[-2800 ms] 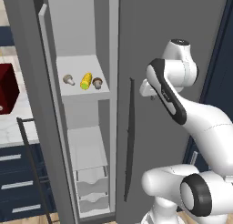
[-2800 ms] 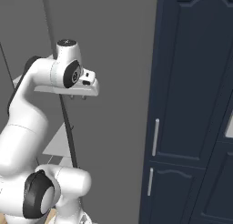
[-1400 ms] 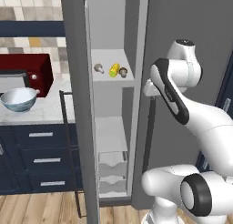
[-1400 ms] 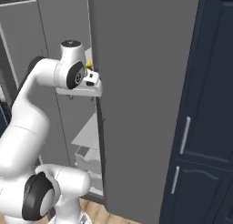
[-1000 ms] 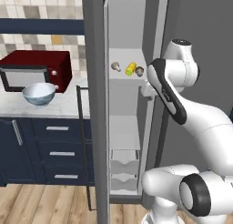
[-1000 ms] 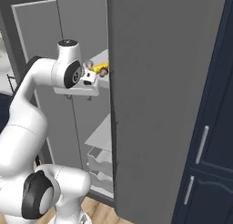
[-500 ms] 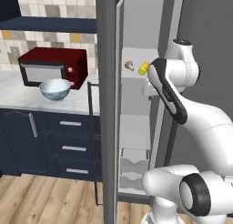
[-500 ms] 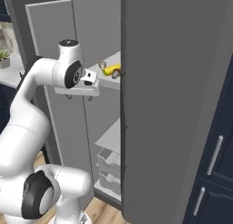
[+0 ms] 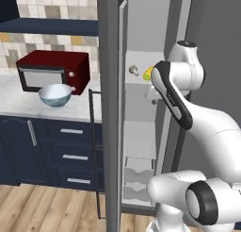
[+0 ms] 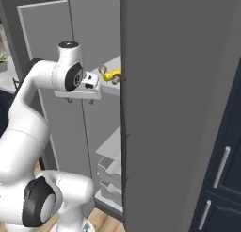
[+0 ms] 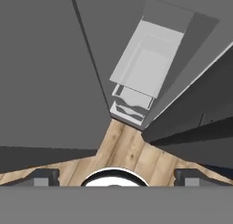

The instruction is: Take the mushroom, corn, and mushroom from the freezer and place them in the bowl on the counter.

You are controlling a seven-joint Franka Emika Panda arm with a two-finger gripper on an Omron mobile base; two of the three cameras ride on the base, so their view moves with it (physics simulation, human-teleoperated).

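Tool (image 11: 116,176) fully open, nothing held. Corn (image 9: 147,74) on freezer (image 9: 141,132) shelf judged light, stiff, rounded — best gripped across mid-cob — may roll.

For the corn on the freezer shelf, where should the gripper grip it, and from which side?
Grip the corn across its yellow middle, coming in level through the freezer's open front. It lies on its side on the shelf, a mushroom close beside it, so a pinch across the cob's width probably suits best.
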